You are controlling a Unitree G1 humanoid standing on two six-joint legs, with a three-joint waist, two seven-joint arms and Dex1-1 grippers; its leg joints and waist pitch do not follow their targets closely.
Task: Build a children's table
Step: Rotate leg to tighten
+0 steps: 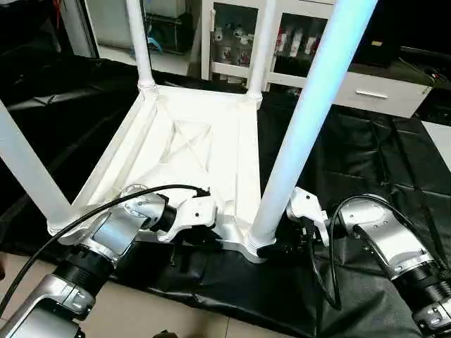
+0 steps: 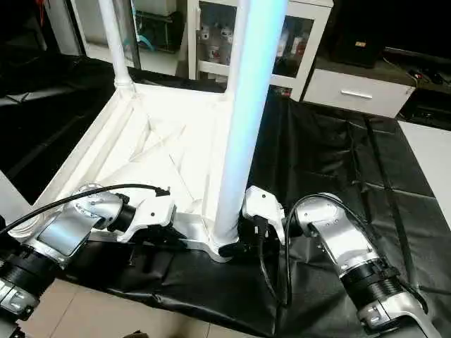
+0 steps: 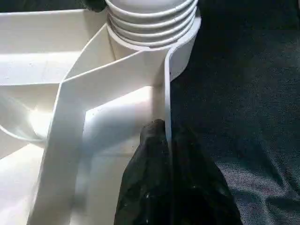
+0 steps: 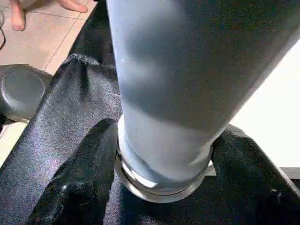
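Observation:
The white tabletop [image 1: 190,141] lies upside down on a black mat, its X-ribbed underside facing up. Four white tube legs stand in its corner sockets: near right [image 1: 303,127], near left [image 1: 28,169], far left [image 1: 139,42] and far right [image 1: 259,49]. My left gripper [image 3: 166,173] is shut on the tabletop's near rim [image 3: 165,93], one black finger [image 3: 145,178] on each side of the thin wall, close to the near right socket. My right gripper [image 4: 164,154] is shut on the base of the near right leg [image 4: 164,70], just above the socket collar, its fingers [image 4: 89,164] pressing both sides.
The black mat [image 1: 366,155] covers the floor under and right of the table. A white glass-door cabinet [image 1: 232,35] and a drawer unit [image 1: 373,91] stand behind. Tiled floor [image 1: 141,317] lies in front. A person's bare feet [image 4: 70,5] show nearby.

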